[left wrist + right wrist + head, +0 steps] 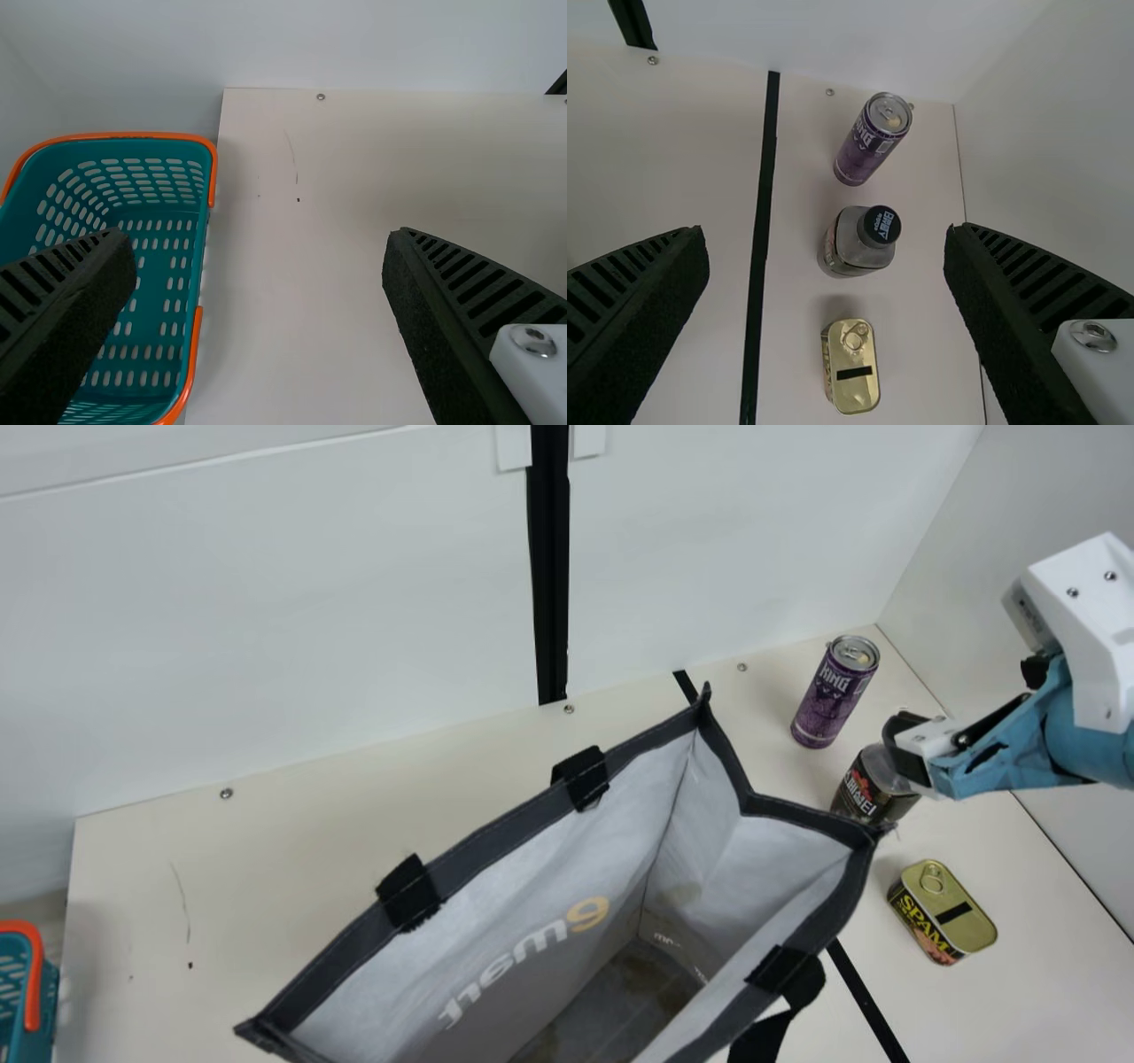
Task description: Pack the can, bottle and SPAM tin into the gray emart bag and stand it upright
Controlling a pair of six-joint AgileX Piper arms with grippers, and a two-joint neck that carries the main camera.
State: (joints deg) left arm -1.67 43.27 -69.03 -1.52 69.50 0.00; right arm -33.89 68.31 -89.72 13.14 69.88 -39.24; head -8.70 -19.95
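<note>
Main view: right gripper (911, 755) is over the bottle (873, 784), close to its cap end. Bottle upright on the table (354, 779). Can (833, 695) upright beyond the gripper, toward the back wall (266, 602), ring-pull top up. SPAM tin (946, 912) on the near side of the gripper, on the table, ring-pull lid up. So all 3 items are outside the bag. Gray emart bag (505, 859): to the robot's left of that gripper, upright, mouth open, 1 rim corner near the bottle. Black straps show at the rim. Basket (22, 992) well apart from the gripper, off the table's left edge.

Left wrist view: left gripper (255, 235) spread wide, nothing between the 2 fingers, just bare table behind the gap. Teal basket with orange handles sits to the robot's left of the gripper, partly hidden behind 1 finger.

Right wrist view: right gripper (826, 234) spread wide, not pinching anything. Bottle lines up between the 2 fingertips, black cap up, gap on both sides. Can is past the fingertips, on the back-wall side of the bottle. SPAM tin is on the bottle's other side, also between the finger lines. Black tape strip (762, 195) runs along the table between the bottle and 1 finger.
</note>
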